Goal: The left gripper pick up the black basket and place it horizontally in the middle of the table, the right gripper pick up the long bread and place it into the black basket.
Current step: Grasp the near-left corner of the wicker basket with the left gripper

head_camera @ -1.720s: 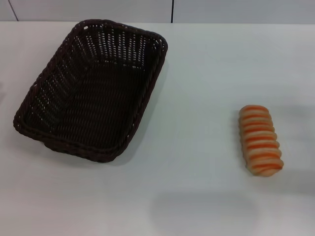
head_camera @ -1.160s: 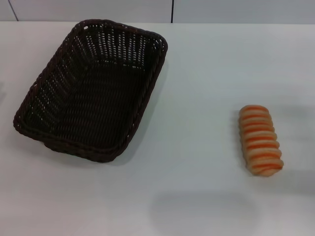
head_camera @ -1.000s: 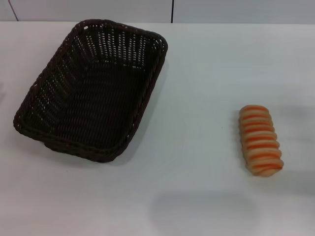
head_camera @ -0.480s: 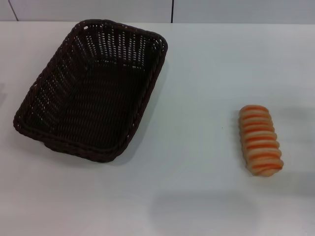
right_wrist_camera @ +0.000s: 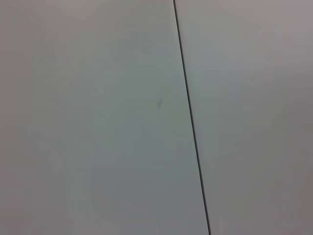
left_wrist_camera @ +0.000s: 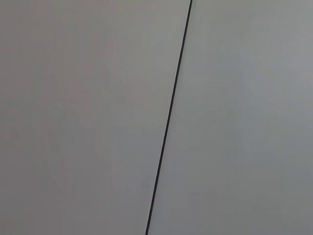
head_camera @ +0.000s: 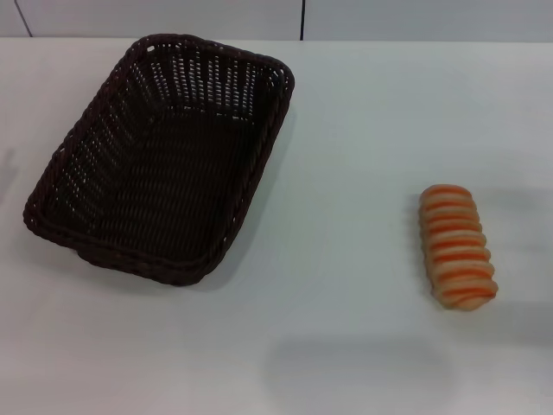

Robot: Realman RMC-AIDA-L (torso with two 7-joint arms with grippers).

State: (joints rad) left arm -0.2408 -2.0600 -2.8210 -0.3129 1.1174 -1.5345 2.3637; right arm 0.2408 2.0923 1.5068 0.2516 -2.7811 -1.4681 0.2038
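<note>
head view looks down on table [head_camera: 346, 112], wrist views face seamed panels

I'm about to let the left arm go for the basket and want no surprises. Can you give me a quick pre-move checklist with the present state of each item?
1. Black basket present and upright on the table: ok.
2. Basket empty, nothing to spill when lifted: ok.
3. Basket already horizontal in the middle: not ok; it sits on the robot's left side, angled.
4. Long bread clear of the basket's path: ok; it lies apart, on the robot's right side.
5. Left gripper position and jaws: cannot tell; no view shows it, and the left wrist view shows only a pale surface with a dark seam.
6. Right gripper out of the way: cannot tell; not in any view.
</note>
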